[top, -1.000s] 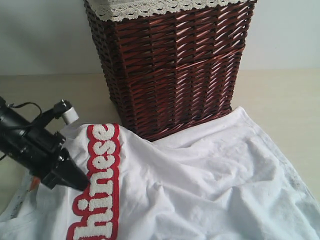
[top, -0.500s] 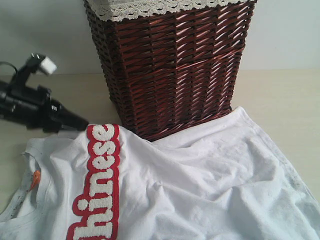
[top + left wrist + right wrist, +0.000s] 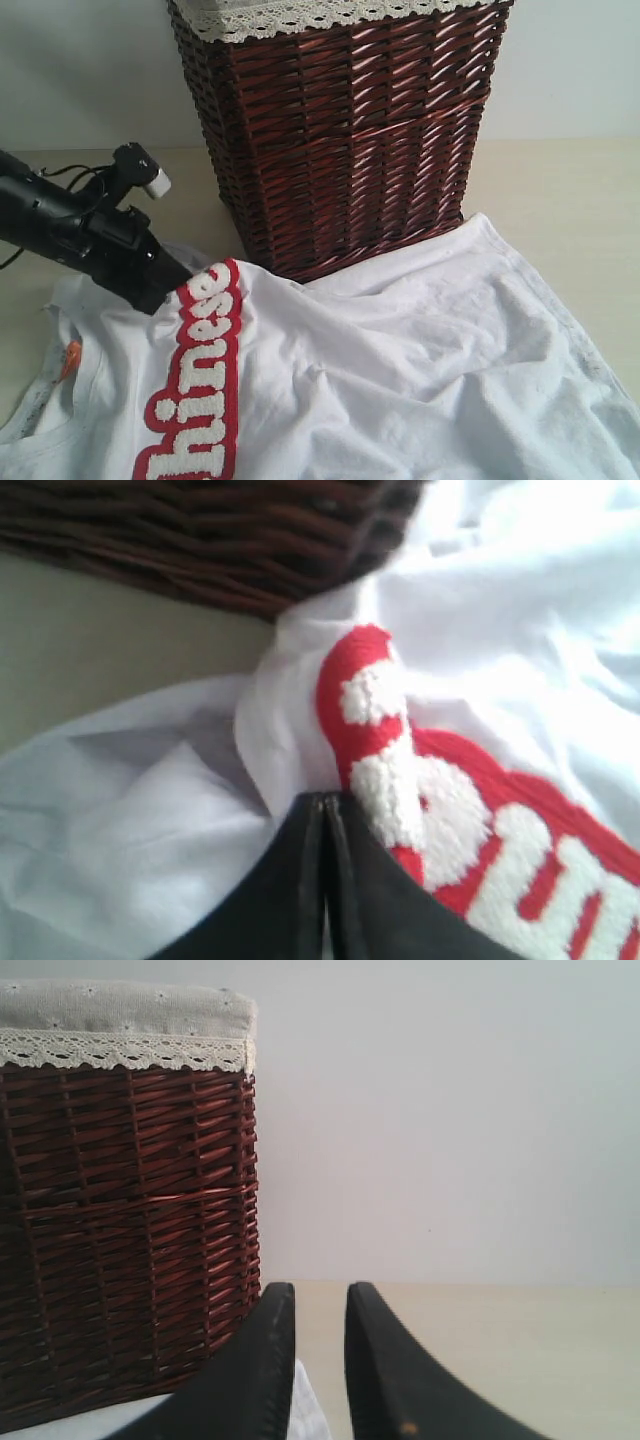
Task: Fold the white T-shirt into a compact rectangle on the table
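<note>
- No fold is made yet: the large, soft white cotton T-shirt (image 3: 400, 350) lies rumpled on the pale beige wood-look table (image 3: 560, 190), against the dark red-brown wicker basket (image 3: 340, 130). All folding remains.
- The exterior and left wrist views show the left gripper (image 3: 325, 798) pressed together, seemingly pinching cloth beside the red lettering band (image 3: 370, 710).
- Only the right wrist view shows the right gripper (image 3: 318, 1305), narrowly parted and holding nothing.

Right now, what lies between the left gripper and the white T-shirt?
Nothing. In the left wrist view the left gripper, jaws shut, touches a fold of the white T-shirt directly, beside the red lettering.
</note>
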Motion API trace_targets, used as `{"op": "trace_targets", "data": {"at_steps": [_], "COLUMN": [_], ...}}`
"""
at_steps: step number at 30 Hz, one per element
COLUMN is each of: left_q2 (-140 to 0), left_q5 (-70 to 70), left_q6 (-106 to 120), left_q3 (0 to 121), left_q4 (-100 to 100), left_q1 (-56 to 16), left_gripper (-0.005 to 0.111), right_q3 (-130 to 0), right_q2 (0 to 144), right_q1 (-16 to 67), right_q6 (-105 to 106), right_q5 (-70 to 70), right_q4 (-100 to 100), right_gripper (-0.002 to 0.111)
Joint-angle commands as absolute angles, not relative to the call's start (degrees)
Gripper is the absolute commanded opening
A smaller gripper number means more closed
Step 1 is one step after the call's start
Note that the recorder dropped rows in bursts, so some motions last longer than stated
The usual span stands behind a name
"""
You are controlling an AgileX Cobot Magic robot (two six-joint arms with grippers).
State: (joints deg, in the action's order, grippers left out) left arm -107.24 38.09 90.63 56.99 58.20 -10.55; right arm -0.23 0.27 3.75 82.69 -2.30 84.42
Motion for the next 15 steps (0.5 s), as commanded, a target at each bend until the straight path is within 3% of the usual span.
{"op": "trace_targets", "data": {"at_steps": [1, 15], "left_q2": [-105.9, -104.4], "left_q5": [42.1, 41.2], "left_q6": [86.3, 85.0], "left_q3": [54.0, 47.3], "left_q4": [50.6, 49.9], "left_q1": [-11.0, -10.4], "left_gripper": [0.000, 0.000], "right_q3": [0.0, 0.0], "right_q2": [0.0, 0.0], "right_q1": [3.8, 3.8], "right_q6": [82.6, 82.6], "right_q5": [-2.2, -2.2], "right_q4": [84.4, 84.4], "right_gripper": [0.020, 0.020]}}
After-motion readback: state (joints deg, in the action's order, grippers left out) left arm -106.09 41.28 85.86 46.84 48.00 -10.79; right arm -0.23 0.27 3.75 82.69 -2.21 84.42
